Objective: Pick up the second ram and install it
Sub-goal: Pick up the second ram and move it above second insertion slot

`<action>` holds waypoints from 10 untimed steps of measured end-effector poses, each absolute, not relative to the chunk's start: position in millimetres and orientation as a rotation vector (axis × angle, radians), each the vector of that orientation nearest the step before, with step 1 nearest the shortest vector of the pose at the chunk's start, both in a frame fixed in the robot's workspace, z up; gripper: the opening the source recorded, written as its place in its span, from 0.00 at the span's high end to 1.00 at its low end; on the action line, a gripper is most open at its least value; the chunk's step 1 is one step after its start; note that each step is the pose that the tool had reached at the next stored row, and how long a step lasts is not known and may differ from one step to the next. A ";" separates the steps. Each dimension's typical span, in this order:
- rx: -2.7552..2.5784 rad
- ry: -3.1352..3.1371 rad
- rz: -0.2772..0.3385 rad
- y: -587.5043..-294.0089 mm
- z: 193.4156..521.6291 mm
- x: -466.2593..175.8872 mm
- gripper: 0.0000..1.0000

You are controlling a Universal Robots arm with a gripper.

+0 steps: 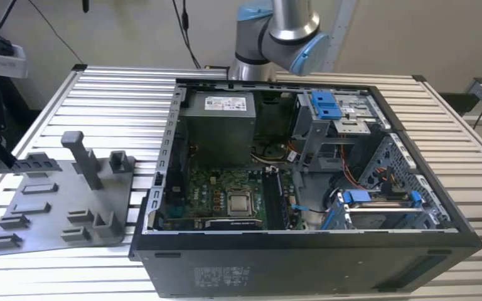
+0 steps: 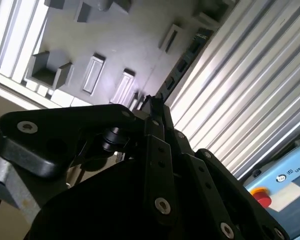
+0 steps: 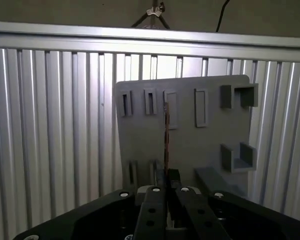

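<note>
The gripper (image 3: 167, 187) has its two black fingers pressed together on the second ram (image 3: 166, 130), pinching the thin dark strip by one end. In the first wrist view the stick is seen edge-on, a narrow line running straight out from the fingertips across the grey holder tray (image 3: 200, 145) towards the tray's row of narrow slots. In the second wrist view the same stick (image 2: 182, 62) shows its flat side, with small dark chips along it. It reaches away from the fingertips along the tray's border, where the grey plastic meets the ribbed metal table (image 2: 250, 85). The far end of the stick hangs well above the tray.

In the exterior view the gripper (image 1: 5, 157) is at the side of the tray (image 1: 57, 213) farthest from the open computer case (image 1: 308, 263), well above the tray's outer edge. The tray's tall upright post (image 1: 80, 157) stands between the gripper and the case. The case lies on its side just beside the tray, its lid off and its green board open to view. The arm's (image 1: 278, 37) grey and blue joint rises behind the case, well apart from the tray.
</note>
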State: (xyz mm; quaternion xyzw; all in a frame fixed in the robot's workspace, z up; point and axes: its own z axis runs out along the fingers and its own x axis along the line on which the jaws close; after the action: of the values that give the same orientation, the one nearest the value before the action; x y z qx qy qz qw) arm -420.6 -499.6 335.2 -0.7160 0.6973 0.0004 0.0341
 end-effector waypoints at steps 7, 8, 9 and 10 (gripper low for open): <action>-2.204 2.141 0.002 -498.9 350.5 -420.7 0.86; -2.205 2.142 0.002 -498.9 353.9 -420.8 0.86; -2.205 2.142 0.002 -498.9 357.2 -420.7 0.86; -2.204 2.142 0.002 -498.9 360.6 -420.7 0.86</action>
State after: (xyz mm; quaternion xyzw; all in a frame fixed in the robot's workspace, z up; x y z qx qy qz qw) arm -420.7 -498.9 360.6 -0.7169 0.6964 0.0005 0.0341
